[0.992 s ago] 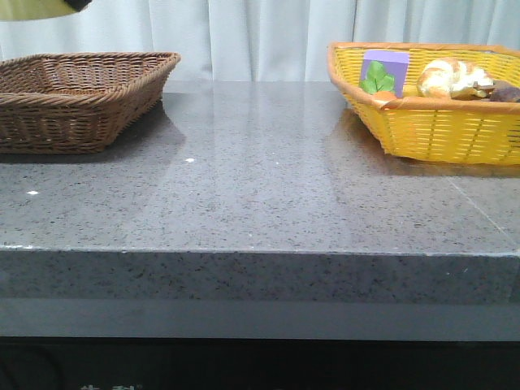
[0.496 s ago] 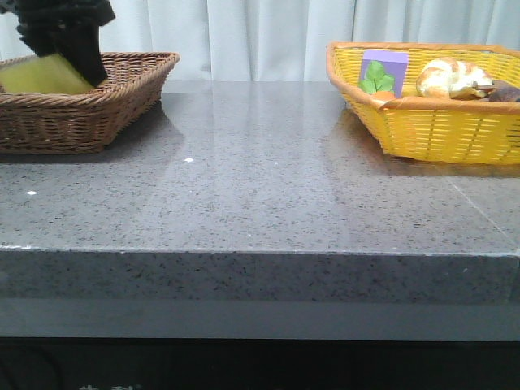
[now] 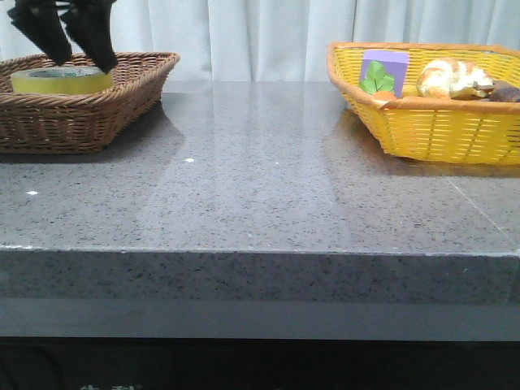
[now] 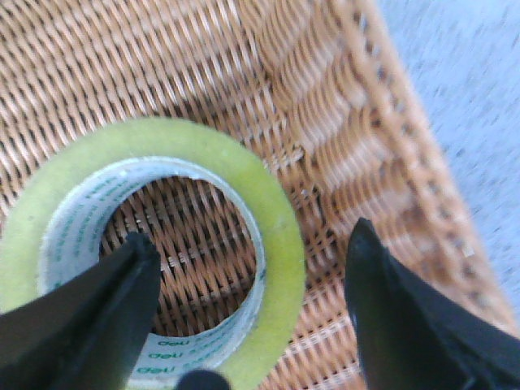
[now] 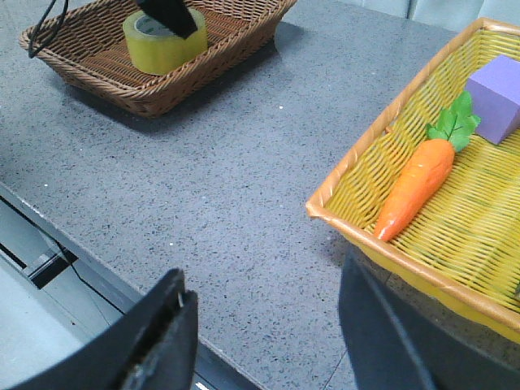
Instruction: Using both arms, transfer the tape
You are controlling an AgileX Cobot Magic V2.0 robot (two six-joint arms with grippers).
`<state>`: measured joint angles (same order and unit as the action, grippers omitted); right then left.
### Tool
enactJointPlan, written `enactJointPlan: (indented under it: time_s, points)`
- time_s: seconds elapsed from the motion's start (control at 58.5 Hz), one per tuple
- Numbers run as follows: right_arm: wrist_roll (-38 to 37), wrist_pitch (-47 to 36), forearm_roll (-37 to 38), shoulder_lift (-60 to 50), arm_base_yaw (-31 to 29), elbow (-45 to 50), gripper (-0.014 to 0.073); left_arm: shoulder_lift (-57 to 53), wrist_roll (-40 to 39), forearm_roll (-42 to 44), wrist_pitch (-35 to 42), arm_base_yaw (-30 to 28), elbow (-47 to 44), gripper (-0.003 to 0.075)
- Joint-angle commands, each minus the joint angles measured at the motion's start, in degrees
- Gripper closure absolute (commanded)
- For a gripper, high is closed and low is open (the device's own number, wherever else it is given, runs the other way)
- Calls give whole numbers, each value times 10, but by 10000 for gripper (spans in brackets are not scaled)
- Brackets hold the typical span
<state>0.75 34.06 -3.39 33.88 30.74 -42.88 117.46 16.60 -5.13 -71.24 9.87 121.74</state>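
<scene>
Left hand point(image 3: 73, 57) spread, fingers straddling tape point(image 3: 61, 80) in brown basket point(image 3: 122, 93).

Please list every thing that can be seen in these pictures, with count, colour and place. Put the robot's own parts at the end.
tape: one, yellow with white core, lying flat in the brown basket
brown basket: one, brown wicker, left back of the table
yellow basket: one, yellow with orange rim, right back of the table
purple box: one, purple, in the yellow basket
carrot: one, orange with green leaves, in the yellow basket beside the box
bread-like item: one, tan and white, in the yellow basket
table: one, grey speckled
curtain: white, behind
left tool: black, open, over the tape
right tool: black, open, above the table's near edge
</scene>
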Motion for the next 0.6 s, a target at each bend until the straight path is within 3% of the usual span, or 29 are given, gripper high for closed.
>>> enactJointPlan:
  time_s: [0.0, 0.274, 0.411, 0.582]
  points:
    - [1, -40, -3, 0, -2, -14, 174, -52, -32, -12, -6, 0, 32, 240]
    - [1, -40, -3, 0, -2, -14, 174, -150, -43, -67, -9, 13, 13, 240]
    - [1, -40, -3, 0, -2, -14, 174, -238, -39, -67, -2, 47, -76, 240]
    - [1, -40, -3, 0, -2, -14, 174, -345, -10, -67, 60, 94, -215, 240]
